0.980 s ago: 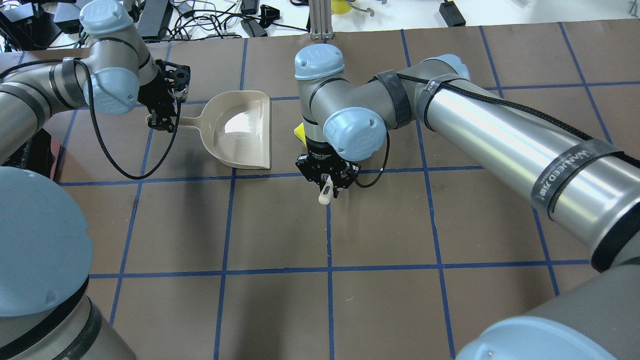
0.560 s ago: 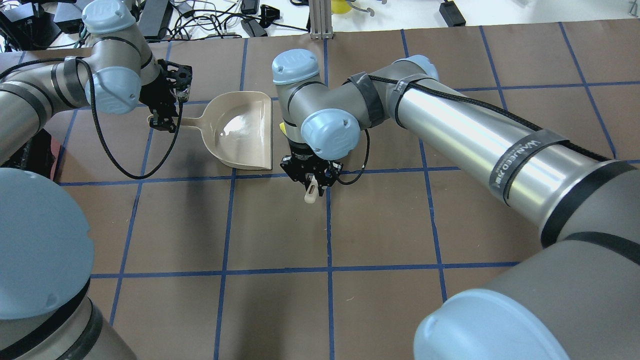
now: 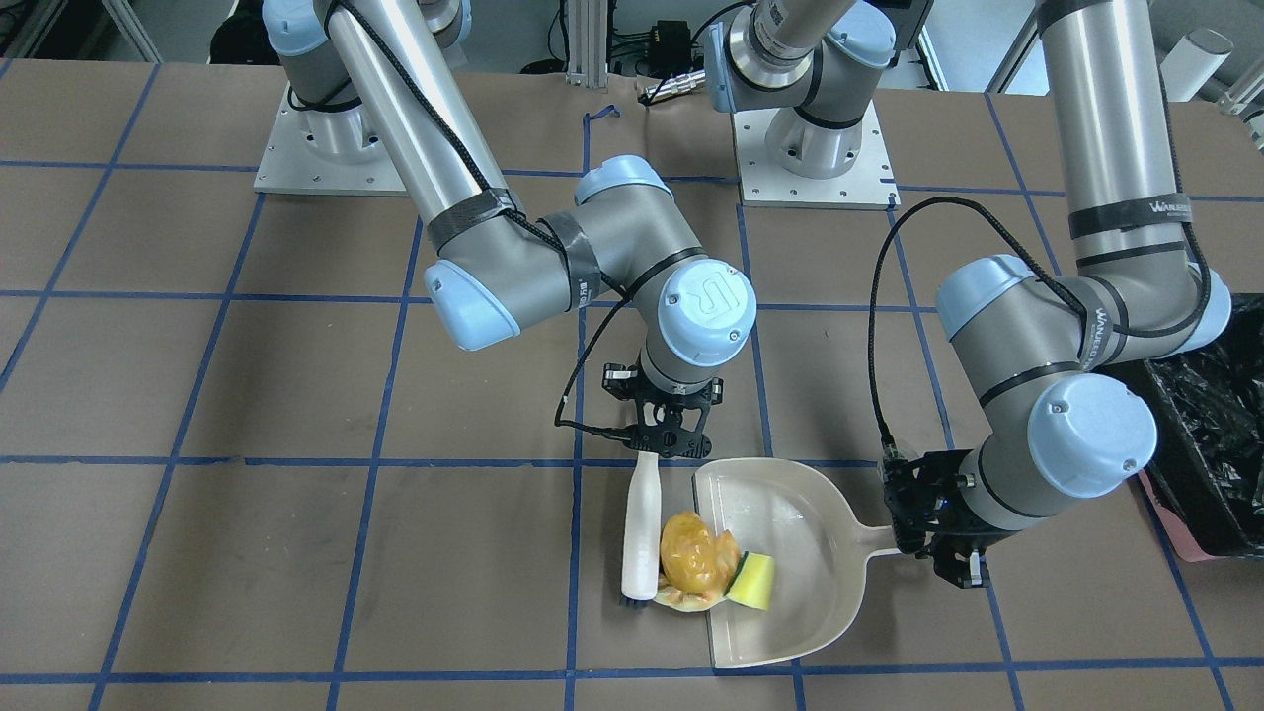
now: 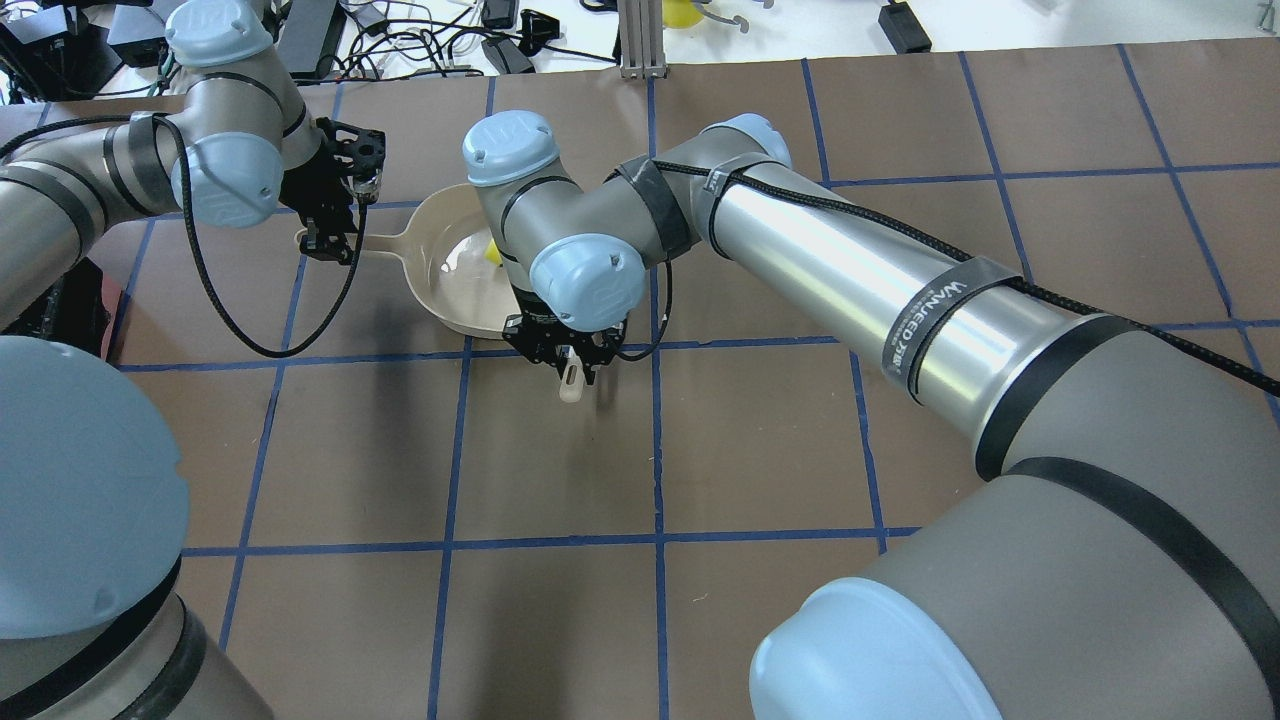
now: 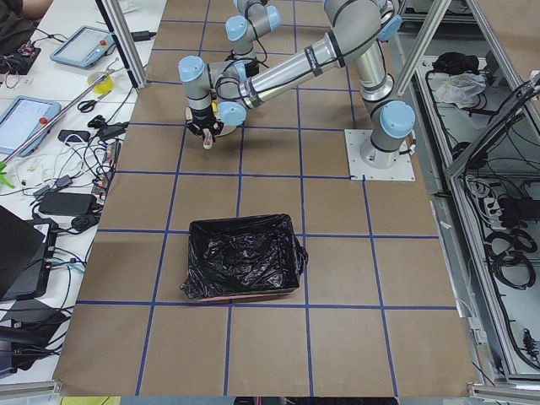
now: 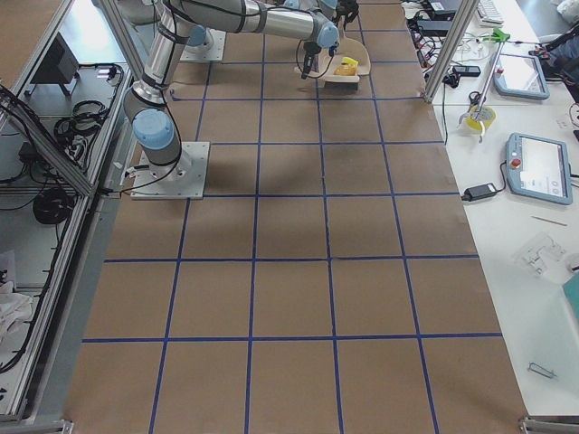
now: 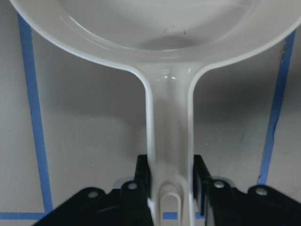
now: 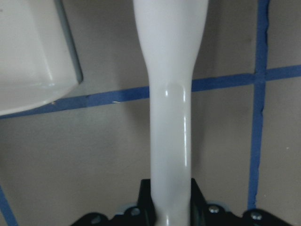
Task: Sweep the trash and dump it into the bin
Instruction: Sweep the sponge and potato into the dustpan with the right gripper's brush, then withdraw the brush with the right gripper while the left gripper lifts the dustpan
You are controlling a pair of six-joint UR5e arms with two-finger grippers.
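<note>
Lying at the dustpan [image 3: 790,523], trash [image 3: 703,565] adjoins the brush [image 3: 642,523] in right pincer [image 3: 661,449].

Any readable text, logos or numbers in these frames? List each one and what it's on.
"UR": logo on the right arm's blue joint cap.
"WANJEED", roughly, as the letters are small: black strap on the left arm.
Similar print on the right arm's strap, too blurred to read fully.
No text visible on the dustpan, brush or bin.
</note>
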